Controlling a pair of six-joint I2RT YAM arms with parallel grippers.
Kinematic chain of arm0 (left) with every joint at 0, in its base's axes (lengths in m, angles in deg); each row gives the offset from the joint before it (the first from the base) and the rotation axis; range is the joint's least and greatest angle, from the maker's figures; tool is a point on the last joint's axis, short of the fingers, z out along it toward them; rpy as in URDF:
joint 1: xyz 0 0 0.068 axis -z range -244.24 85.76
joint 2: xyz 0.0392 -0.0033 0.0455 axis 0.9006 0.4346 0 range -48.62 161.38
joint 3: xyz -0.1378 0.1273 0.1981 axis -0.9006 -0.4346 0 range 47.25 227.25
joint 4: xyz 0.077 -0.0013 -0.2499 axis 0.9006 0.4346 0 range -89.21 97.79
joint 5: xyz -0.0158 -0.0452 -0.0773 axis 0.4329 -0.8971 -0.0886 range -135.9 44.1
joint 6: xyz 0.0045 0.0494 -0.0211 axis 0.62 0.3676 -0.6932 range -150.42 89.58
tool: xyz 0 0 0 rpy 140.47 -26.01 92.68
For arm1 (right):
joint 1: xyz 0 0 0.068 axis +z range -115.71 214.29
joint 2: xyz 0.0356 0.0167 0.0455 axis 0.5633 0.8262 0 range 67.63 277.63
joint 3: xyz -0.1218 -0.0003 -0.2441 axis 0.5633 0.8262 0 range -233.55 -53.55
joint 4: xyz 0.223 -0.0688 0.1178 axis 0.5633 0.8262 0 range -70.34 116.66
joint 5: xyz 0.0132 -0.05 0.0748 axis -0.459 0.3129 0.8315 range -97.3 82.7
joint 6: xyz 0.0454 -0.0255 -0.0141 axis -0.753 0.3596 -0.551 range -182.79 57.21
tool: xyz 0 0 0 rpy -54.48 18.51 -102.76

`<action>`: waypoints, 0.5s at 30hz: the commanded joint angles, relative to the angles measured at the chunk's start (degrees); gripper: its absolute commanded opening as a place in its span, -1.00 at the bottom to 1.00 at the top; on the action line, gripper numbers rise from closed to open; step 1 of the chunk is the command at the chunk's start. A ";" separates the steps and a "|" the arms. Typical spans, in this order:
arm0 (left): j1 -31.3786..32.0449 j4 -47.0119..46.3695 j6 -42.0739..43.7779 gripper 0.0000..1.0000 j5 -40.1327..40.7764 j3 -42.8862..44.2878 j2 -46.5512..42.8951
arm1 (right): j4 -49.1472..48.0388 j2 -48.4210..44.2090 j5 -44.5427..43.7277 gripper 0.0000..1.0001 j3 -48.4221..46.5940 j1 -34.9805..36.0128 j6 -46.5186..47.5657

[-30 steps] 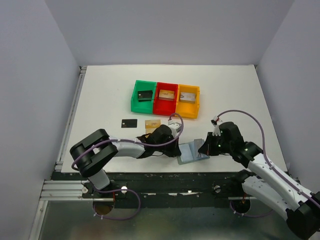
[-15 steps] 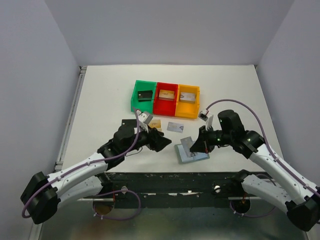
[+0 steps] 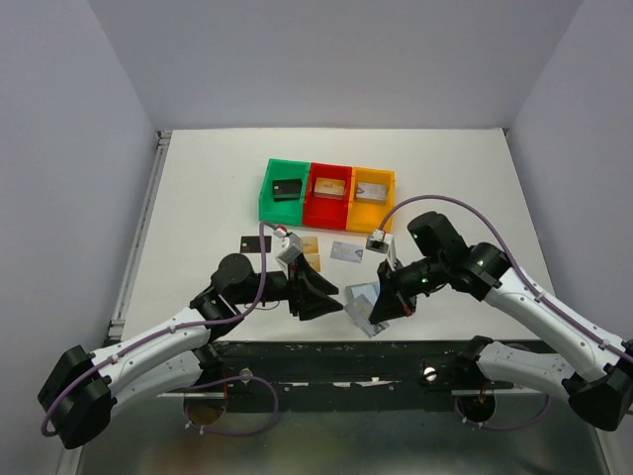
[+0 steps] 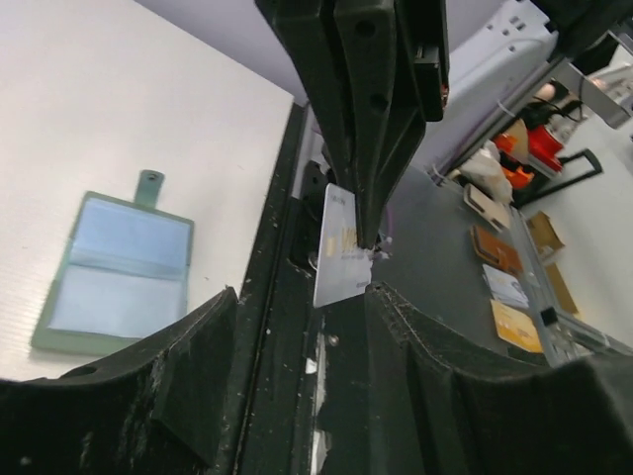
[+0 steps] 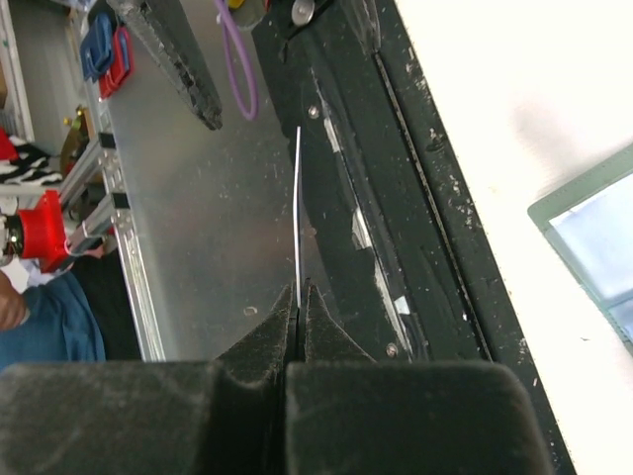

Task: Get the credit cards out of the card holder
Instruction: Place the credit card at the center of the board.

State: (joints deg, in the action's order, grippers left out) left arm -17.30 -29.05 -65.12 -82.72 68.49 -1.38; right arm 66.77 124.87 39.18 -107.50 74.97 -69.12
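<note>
Matt grey-green card holder point(image 4: 111, 265) had sheeny clear-plastic pockets, credit card point(image 4: 338, 245) looked smooth and glossy, left gripper point(image 4: 302, 302) wore rough, scuffed black padding, tabletop point(image 4: 119, 99) was matt white.

Right pincer point(image 5: 297, 297) has lifted a card point(image 4: 336, 247) from the card holder point(image 4: 114, 267); left pincer point(image 3: 321, 294) opened.

White table point(image 3: 203, 183) (pale lilac walls point(image 3: 326, 59))

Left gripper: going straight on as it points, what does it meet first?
Likely the pale card pinched in the right gripper, hanging dead ahead of the open left gripper. The gap between them is hard to judge.
</note>
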 commanded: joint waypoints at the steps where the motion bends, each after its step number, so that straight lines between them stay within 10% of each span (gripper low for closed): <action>1: -0.09 -2.85 -1.60 0.23 -9.23 3.02 4.08 | 2.90 1.91 -0.95 -0.99 -2.21 2.81 1.14; 15: 2.80 -0.30 -0.02 -0.03 -11.17 4.87 8.74 | 1.84 4.55 -1.74 -0.99 -3.70 5.10 1.23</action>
State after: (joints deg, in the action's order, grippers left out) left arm -16.15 -29.60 -66.23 -90.83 71.26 5.62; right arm 68.48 128.36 38.39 -109.64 79.19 -68.62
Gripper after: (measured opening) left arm 0.525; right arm 0.012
